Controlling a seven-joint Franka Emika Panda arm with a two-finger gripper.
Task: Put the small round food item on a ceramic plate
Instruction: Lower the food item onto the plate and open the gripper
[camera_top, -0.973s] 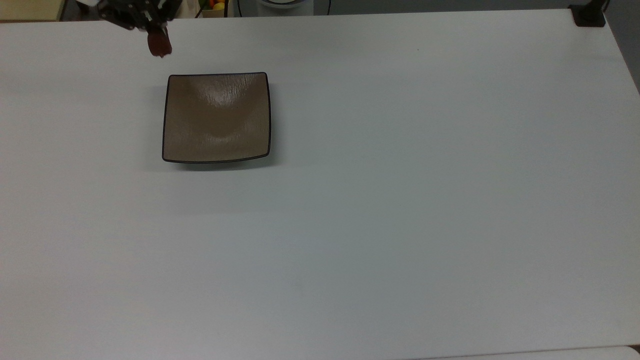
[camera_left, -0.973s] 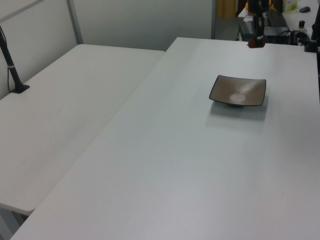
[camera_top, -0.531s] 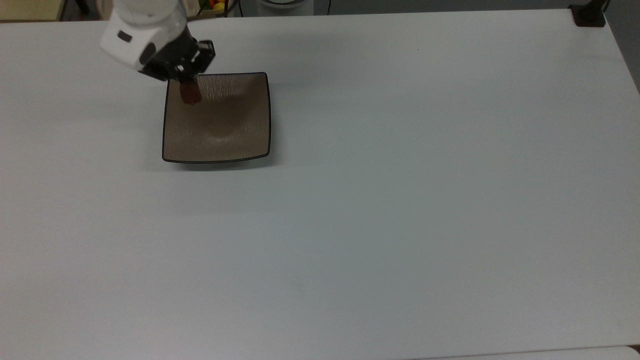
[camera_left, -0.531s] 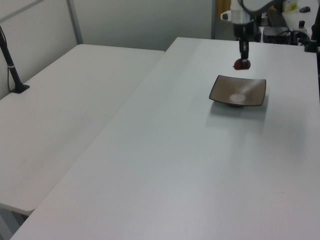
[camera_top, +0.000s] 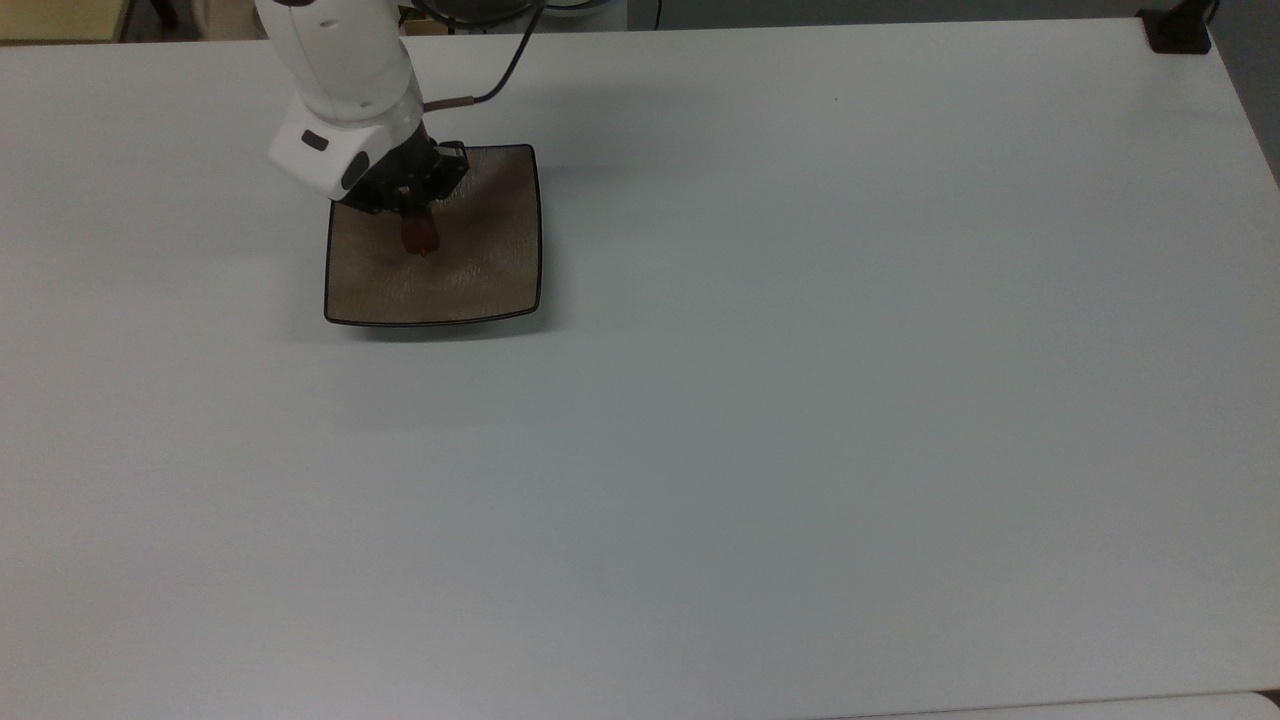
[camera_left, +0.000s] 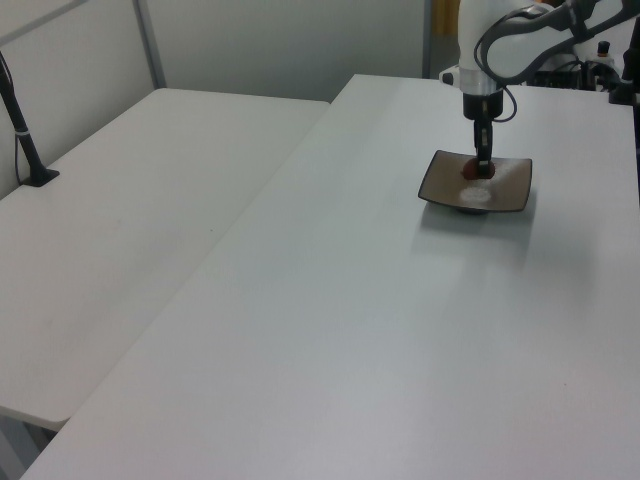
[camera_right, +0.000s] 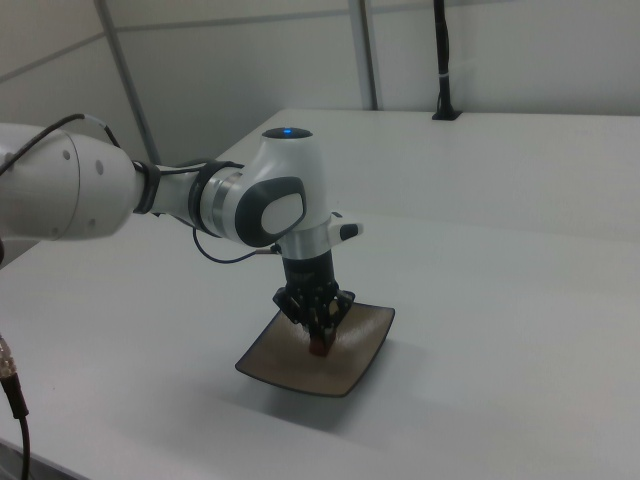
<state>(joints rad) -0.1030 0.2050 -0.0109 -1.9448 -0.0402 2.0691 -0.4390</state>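
Holding the food item (camera_top: 420, 237) between its closed fingers, the gripper (camera_top: 418, 232) hangs over the plate (camera_top: 500, 275) with the arm pointing straight down. The item is a small dark red lump at the fingertips, and in the top view it is over the inner part of the plate, a little toward the top view's upper left from the middle. In the right view the item (camera_right: 319, 345) looks very near the plate (camera_right: 365, 345) surface, but I cannot tell if it is touching or if a small gap is under it. The relation that matters now is vertical: the plate lies directly below the item, so I judge no sideways move is needed, only a short lowering and then opening the fingers. In the left view the item (camera_left: 473, 170) is on the far half of the plate (camera_left: 505, 196). Because the plate curves up at the corners, I think the lump would roll toward the middle and not off the edge.
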